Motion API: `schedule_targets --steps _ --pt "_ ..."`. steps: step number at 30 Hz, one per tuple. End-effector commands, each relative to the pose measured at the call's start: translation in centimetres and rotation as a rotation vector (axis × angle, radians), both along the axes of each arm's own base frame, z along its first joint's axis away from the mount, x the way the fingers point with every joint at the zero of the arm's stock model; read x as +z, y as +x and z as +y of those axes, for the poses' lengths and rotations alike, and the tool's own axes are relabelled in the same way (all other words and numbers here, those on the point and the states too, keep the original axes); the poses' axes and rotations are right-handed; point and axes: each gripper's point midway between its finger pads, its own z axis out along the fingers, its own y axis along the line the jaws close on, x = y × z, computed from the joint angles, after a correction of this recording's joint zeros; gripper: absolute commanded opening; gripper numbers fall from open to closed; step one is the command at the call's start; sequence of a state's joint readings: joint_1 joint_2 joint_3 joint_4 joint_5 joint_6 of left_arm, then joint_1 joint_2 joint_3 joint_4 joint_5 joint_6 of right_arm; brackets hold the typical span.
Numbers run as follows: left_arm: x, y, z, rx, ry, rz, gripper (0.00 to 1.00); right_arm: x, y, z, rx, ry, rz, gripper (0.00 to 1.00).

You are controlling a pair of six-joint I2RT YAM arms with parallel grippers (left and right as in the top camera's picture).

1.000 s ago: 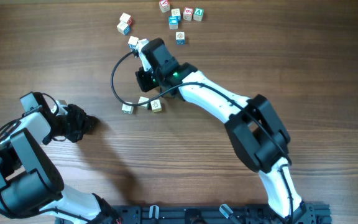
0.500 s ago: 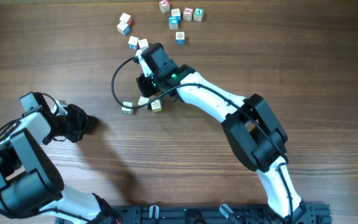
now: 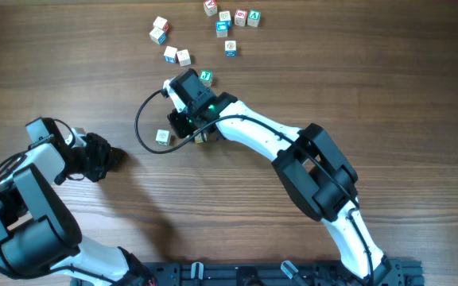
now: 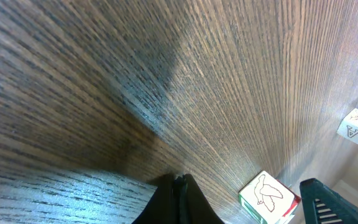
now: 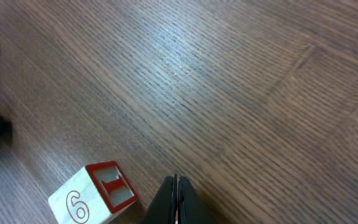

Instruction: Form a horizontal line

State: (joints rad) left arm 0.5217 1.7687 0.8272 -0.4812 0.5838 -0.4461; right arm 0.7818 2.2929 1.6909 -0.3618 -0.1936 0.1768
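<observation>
The horizontal line shows only in part in the overhead view: one pale cube (image 3: 163, 137) lies at the left and another (image 3: 204, 137) peeks out from under the right arm. The stretch between them is hidden by my right gripper (image 3: 183, 124), which is shut and points down at the table. In the right wrist view the right gripper (image 5: 176, 180) holds nothing, and a cube with a 6 and a red face (image 5: 92, 194) sits just to its left, apart from it. My left gripper (image 3: 114, 157) rests shut at the far left. In its own view the left gripper (image 4: 180, 178) is shut, with a bird-marked cube (image 4: 267, 196) to its right.
Several loose letter cubes lie at the back, among them a pair (image 3: 177, 56), a green-marked one (image 3: 206, 77) and a cluster (image 3: 230, 17). A black cable loop (image 3: 139, 127) curls left of the right wrist. Another cube (image 4: 357, 126) shows far right in the left wrist view.
My right gripper has swung down and to the left, from beside the upper cubes onto the row, covering the middle cube and uncovering the green-marked one. The left arm has stayed still.
</observation>
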Motion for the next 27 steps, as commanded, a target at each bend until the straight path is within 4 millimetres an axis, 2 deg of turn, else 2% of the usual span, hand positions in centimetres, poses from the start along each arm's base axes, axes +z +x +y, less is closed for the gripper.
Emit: schedule_targets --steps 1,16,27 --pt "-0.8 -0.8 0.4 -0.015 0.055 0.027 0.06 -1.2 0.2 -0.3 0.003 -0.03 -0.008 0.05" --pt "-1.0 -0.9 0.7 -0.012 0.072 0.037 0.06 -1.7 -0.5 -0.9 0.017 -0.065 0.018 0.05" --pt "-1.0 -0.9 0.7 -0.012 0.075 0.038 0.06 -1.1 -1.0 -0.6 0.07 -0.052 0.017 0.05"
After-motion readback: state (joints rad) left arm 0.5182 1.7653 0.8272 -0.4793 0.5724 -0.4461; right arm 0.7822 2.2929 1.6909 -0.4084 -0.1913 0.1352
